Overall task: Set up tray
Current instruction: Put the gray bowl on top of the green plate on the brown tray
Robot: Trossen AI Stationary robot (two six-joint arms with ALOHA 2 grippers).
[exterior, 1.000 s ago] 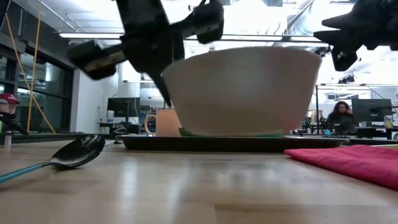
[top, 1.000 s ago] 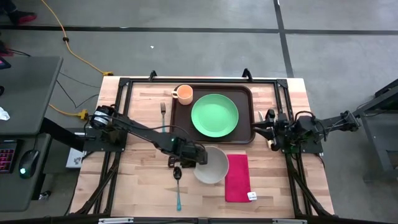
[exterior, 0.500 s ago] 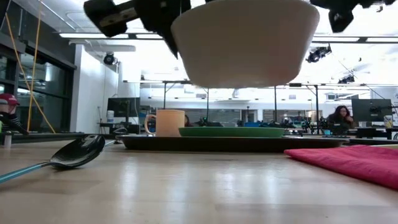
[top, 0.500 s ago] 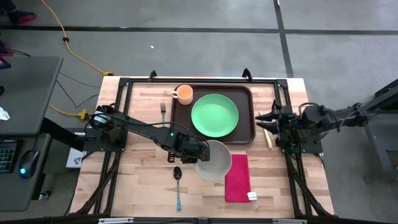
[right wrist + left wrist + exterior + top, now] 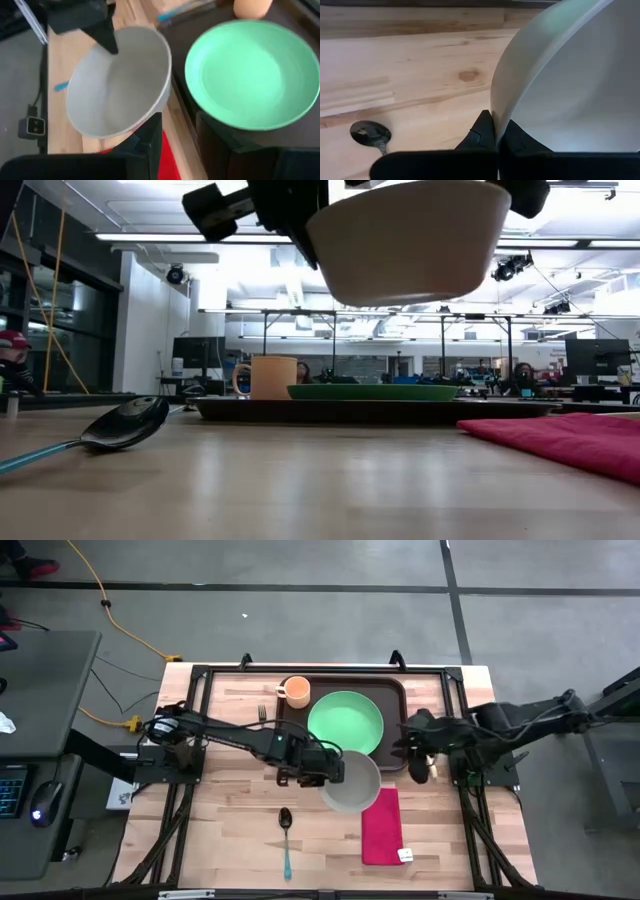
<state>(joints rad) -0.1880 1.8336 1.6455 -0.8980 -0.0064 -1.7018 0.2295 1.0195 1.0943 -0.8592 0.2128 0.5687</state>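
Centrally, toward the table's far edge, the dark brown tray (image 5: 342, 725) lies flat on the wooden table (image 5: 230, 830), carrying a green plate (image 5: 345, 723) across its middle and an orange mug (image 5: 295, 691) at its far left corner. A fork (image 5: 262, 715) rests on the wood just beside the tray's left rim.

My left gripper (image 5: 335, 768) is pinched on the rim of a white bowl (image 5: 351, 782), one finger inside the wall and one outside, as my left wrist view shows (image 5: 495, 137). I hold the bowl in the air, clear of the tabletop, over the tray's near edge and just beside the plate; the low view shows it hanging well above the tray (image 5: 370, 409) and the mug (image 5: 272, 378).

My right gripper (image 5: 412, 740) sits at the tray's right end, close to the bowl, its fingers spread apart with nothing between them.

Nearer the front, a red cloth napkin (image 5: 381, 826) lies right of the bowl, and a spoon with a blue handle (image 5: 286, 841) lies left of it, pointing toward the near edge.
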